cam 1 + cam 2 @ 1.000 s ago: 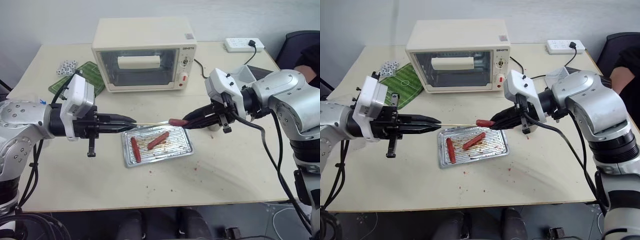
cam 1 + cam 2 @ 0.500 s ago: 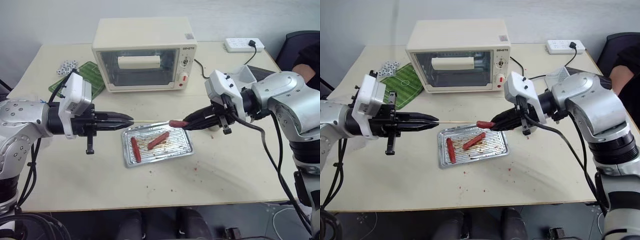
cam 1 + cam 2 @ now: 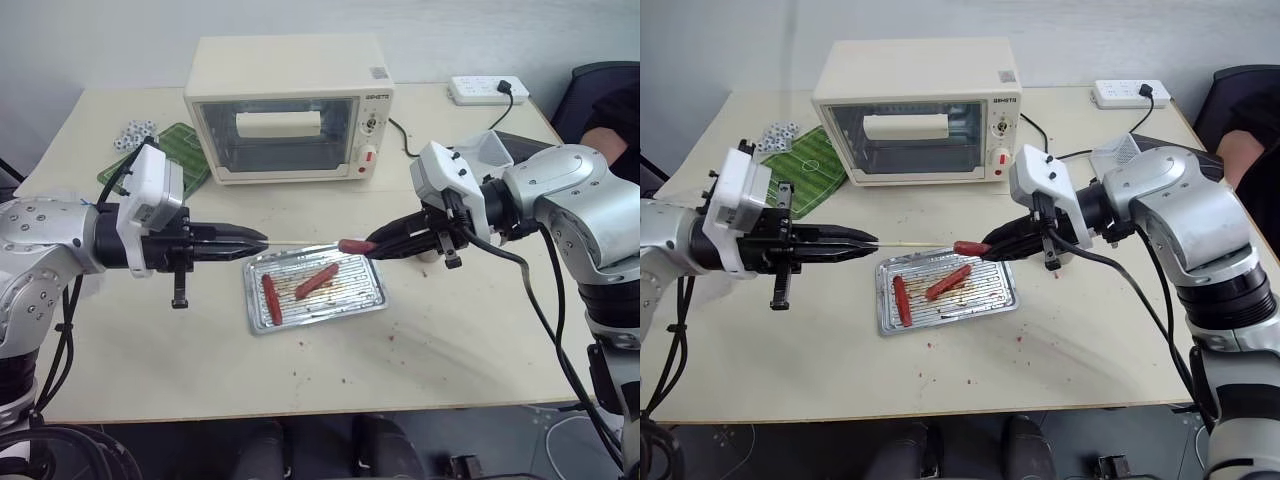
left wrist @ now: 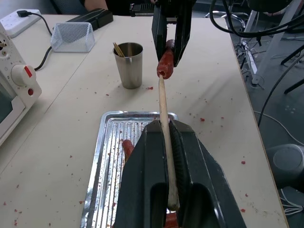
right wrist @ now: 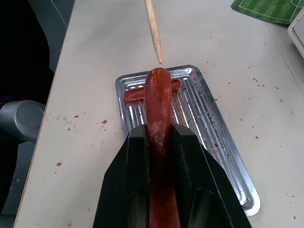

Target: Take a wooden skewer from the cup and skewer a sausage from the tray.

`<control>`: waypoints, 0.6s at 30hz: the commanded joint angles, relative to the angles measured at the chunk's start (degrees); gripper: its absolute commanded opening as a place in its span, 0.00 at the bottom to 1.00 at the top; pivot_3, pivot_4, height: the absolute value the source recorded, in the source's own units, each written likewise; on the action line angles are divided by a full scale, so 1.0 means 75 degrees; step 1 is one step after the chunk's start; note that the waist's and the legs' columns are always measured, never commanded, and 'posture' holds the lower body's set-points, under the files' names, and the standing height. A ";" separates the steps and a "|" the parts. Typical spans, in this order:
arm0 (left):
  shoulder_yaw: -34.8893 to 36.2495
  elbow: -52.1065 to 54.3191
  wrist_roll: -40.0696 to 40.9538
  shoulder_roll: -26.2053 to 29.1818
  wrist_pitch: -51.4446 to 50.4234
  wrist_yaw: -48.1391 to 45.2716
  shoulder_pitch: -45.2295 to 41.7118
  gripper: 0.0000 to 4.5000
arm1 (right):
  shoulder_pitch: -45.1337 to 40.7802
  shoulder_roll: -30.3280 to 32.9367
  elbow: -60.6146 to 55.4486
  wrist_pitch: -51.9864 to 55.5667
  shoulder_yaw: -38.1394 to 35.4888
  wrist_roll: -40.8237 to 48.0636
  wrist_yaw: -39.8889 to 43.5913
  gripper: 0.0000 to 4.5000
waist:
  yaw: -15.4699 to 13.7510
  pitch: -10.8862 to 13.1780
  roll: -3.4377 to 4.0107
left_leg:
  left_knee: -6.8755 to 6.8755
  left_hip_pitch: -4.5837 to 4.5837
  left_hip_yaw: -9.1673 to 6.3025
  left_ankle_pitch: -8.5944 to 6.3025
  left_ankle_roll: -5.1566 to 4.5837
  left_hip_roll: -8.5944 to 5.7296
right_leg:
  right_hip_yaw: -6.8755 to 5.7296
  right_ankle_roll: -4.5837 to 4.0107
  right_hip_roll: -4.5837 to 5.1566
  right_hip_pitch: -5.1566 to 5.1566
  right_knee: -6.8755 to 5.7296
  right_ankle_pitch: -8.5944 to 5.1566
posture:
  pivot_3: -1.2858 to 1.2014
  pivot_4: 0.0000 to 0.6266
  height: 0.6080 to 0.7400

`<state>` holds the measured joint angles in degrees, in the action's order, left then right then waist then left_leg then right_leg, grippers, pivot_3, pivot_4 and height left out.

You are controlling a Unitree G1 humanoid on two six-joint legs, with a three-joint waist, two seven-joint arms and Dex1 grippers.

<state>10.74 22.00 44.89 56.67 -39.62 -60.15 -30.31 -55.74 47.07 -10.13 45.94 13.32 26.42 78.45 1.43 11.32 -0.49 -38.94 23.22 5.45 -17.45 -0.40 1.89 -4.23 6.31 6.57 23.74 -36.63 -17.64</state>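
Observation:
My left gripper [image 3: 262, 240] is shut on the wooden skewer [image 3: 300, 241], which points level toward my right gripper [image 3: 372, 244]. The right gripper is shut on a dark red sausage [image 3: 353, 245] and holds it above the tray's far edge. The skewer [image 4: 163, 104] has its tip right at the sausage's [image 5: 158, 95] free end; I cannot tell whether they touch. Two more sausages [image 3: 270, 298] [image 3: 316, 280] lie on the ribbed silver tray [image 3: 368, 296]. The metal cup [image 4: 130, 64] stands beyond the tray with several sticks in it.
A cream toaster oven [image 3: 288, 105] stands behind the tray. A green mat [image 3: 175, 150] and small white pieces [image 3: 133, 132] lie at the back left. A power strip [image 3: 487, 90] and a clear mesh-patterned tub [image 4: 72, 37] sit at the back right. A person's arm [image 3: 610, 125] shows at the right edge.

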 commanded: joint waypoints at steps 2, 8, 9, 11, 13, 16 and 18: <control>0.0082 0.0149 -0.0026 0.0000 0.0170 -0.0040 -0.0155 0.00 | -0.0183 -0.0001 -0.0166 -0.0106 -0.0161 0.0091 0.0015 0.13 | 0.0000 0.0000 0.0000 | 0.0000 0.0000 0.0000 0.0000 0.0000 0.0000 | 0.0000 0.0000 0.0000 0.0000 -0.0001 0.0000 | 0.52 0.24 1.00; 0.0078 0.0184 0.0006 0.0004 0.0149 -0.0030 -0.0162 0.00 | -0.0184 -0.0079 -0.0273 -0.0012 -0.0207 0.0183 -0.0062 0.13 | 0.0000 0.0000 0.0000 | -0.0001 0.0000 0.0000 0.0000 0.0000 0.0000 | 0.0000 0.0000 0.0000 0.0000 -0.0002 0.0000 | 0.52 0.24 1.00; 0.0077 0.0187 0.0012 0.0004 0.0145 -0.0031 -0.0162 0.00 | -0.0197 -0.0104 -0.0266 0.0014 -0.0218 0.0193 -0.0086 0.13 | 0.0001 0.0000 0.0000 | -0.0001 0.0000 0.0000 0.0000 0.0000 0.0001 | 0.0000 0.0000 0.0000 0.0000 -0.0002 0.0000 | 0.52 0.24 1.00; 0.0054 0.0188 0.0016 -0.0006 0.0133 -0.0022 -0.0188 0.00 | -0.0230 -0.0125 -0.0242 0.0005 -0.0218 0.0176 -0.0100 0.13 | 0.0000 0.0000 0.0000 | -0.0002 0.0000 0.0000 0.0000 0.0000 0.0001 | 0.0000 0.0000 0.0000 0.0000 -0.0003 0.0000 | 0.52 0.24 1.00; 0.0024 0.0184 0.0014 -0.0022 0.0128 -0.0014 -0.0220 0.00 | -0.0277 -0.0133 -0.0227 0.0027 -0.0230 0.0194 -0.0105 0.13 | -0.0001 0.0000 0.0000 | -0.0002 0.0000 0.0000 0.0000 0.0000 0.0000 | 0.0000 0.0000 0.0000 0.0000 -0.0004 0.0000 | 0.52 0.24 1.00; -0.0005 0.0180 0.0019 -0.0043 0.0112 -0.0003 -0.0251 0.00 | -0.0343 -0.0146 -0.0255 0.0123 -0.0260 0.0267 -0.0118 0.13 | -0.0002 0.0000 0.0000 | -0.0003 0.0000 0.0000 0.0000 0.0000 0.0000 | 0.0000 0.0000 0.0000 0.0000 -0.0004 0.0000 | 0.52 0.24 1.00; -0.0020 0.0175 0.0017 -0.0054 0.0108 0.0003 -0.0265 0.00 | -0.0373 -0.0154 -0.0265 0.0155 -0.0270 0.0291 -0.0128 0.13 | -0.0001 0.0000 0.0000 | -0.0003 0.0000 0.0000 0.0000 0.0000 0.0000 | 0.0000 0.0000 0.0000 0.0000 -0.0005 0.0000 | 0.52 0.24 1.00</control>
<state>10.59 21.95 44.82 56.52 -39.28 -59.98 -31.17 -56.71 46.25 -10.71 47.24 13.32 26.94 77.66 1.43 11.32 -0.49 -38.96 23.22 5.45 -17.46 -0.40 1.90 -4.22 6.31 6.57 23.74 -36.67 -17.64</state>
